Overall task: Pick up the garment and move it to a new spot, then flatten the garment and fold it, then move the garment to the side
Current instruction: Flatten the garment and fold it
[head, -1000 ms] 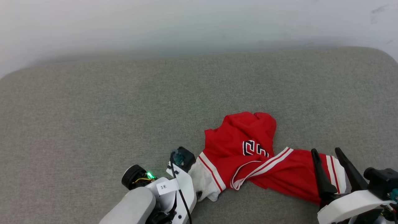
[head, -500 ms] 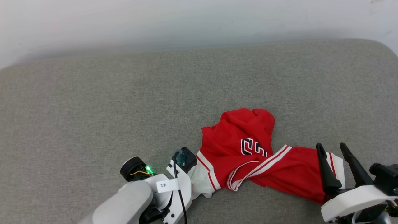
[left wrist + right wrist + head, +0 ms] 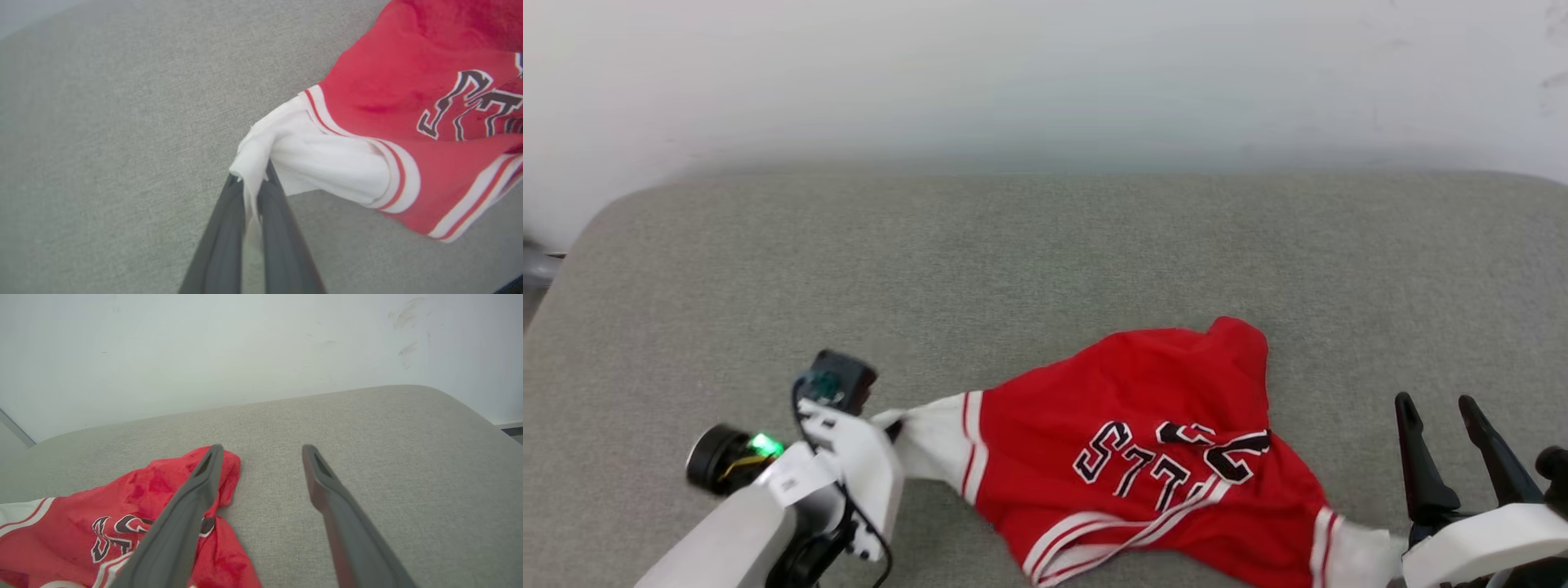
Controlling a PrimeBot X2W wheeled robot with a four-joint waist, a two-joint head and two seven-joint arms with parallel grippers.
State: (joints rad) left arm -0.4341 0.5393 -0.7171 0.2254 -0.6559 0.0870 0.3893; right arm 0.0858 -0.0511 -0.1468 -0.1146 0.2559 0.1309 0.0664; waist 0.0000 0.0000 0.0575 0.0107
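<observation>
The garment, a red jersey with white sleeves and black lettering, lies stretched across the grey cushion's near middle. In the left wrist view my left gripper is shut on the bunched end of a white sleeve, and the jersey trails away to the right. The head view has that gripper at the lower left, pulling the sleeve taut. My right gripper stands open at the lower right, just right of the jersey's other white sleeve. Its fingers hold nothing, and the red cloth lies under the left one.
The grey fabric cushion runs wide behind and to both sides of the jersey. A pale wall stands right behind its far edge. The cushion's rounded left corner drops off to the floor.
My left gripper shut on the white sleeve and dragged it left, spreading the crumpled jersey so its lettering shows. The head camera has also shifted. The right gripper stayed open.
</observation>
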